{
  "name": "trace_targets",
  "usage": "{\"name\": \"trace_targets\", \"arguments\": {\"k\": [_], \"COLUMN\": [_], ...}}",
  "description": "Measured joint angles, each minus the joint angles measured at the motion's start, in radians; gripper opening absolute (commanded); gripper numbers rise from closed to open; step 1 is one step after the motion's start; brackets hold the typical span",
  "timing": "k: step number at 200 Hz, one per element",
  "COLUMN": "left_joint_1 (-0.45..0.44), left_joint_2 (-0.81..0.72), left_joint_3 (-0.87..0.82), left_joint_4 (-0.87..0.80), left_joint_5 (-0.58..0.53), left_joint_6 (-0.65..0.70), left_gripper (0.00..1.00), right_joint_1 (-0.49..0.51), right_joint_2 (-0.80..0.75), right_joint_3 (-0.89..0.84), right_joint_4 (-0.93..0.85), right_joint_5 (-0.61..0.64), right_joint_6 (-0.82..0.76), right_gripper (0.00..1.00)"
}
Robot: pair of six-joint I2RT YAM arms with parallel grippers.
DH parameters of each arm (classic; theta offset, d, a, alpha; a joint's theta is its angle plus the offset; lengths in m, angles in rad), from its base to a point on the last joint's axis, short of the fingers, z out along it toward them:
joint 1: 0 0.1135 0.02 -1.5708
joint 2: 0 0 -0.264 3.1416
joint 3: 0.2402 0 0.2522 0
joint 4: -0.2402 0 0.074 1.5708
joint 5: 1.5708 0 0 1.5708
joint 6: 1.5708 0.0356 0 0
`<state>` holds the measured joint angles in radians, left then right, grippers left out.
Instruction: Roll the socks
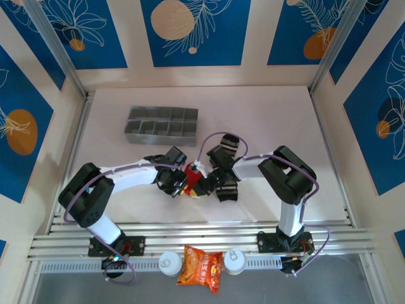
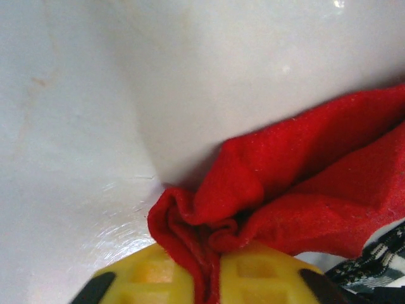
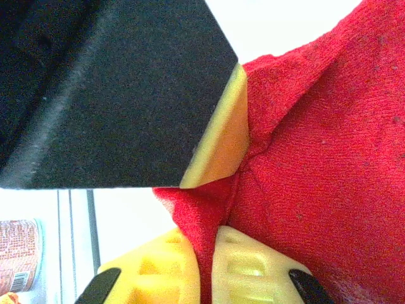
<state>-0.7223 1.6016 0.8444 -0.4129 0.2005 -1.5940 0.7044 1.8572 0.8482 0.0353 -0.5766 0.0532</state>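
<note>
We see red sock (image 1: pixel 195 185) on bench (image 1: pixel 266 120); left jaws clenched on its bunched edge, fabric pinched between yellow pads (image 2: pixel 152 275); right jaws clenched on another fold of same sock; striped sock (image 2: pixel 373 263) just beside red.

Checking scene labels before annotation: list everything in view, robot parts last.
table: 1, white, whole work area
red sock: 1, red, table centre
striped sock: 1, black and grey-white, beside the red sock
tray: 1, grey, compartmented, far left of table
snack packet: 1, orange, near edge, middle
caps: 2, white, one each side of the snack packet
left gripper: 1, yellow, shut on red sock
right gripper: 1, yellow, shut on red sock
</note>
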Motion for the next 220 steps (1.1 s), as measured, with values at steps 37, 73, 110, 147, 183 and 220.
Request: {"name": "trace_targets", "arguments": {"k": [37,73,110,147,183,220], "left_joint_1": [0.0,0.0,0.022,0.052,0.082,0.098], "left_joint_2": [-0.029,-0.037,-0.021,0.018,0.072,0.117], "left_joint_3": [-0.013,-0.012,0.005,0.044,0.095,0.14], "left_joint_4": [-0.053,-0.127,-0.184,-0.243,-0.306,-0.357], "left_joint_5": [0.006,0.028,0.063,0.099,0.142,0.167], "left_joint_6": [-0.053,-0.094,-0.107,-0.105,-0.081,-0.054], "left_gripper": [0.0,0.0,0.0,0.0,0.0,0.0], "right_joint_1": [0.03,0.117,0.244,0.392,0.483,0.508], "right_joint_2": [-0.007,-0.15,-0.343,-0.389,-0.349,-0.254], "right_joint_3": [0.026,-0.048,-0.16,-0.22,-0.226,-0.202], "right_joint_4": [-0.049,-0.021,0.072,0.134,0.179,0.208], "right_joint_5": [0.037,0.2,0.445,0.723,0.885,0.975], "right_joint_6": [-0.067,-0.154,-0.245,-0.351,-0.444,-0.512], "right_gripper": [0.25,0.48,0.59,0.59,0.57,0.53]}}
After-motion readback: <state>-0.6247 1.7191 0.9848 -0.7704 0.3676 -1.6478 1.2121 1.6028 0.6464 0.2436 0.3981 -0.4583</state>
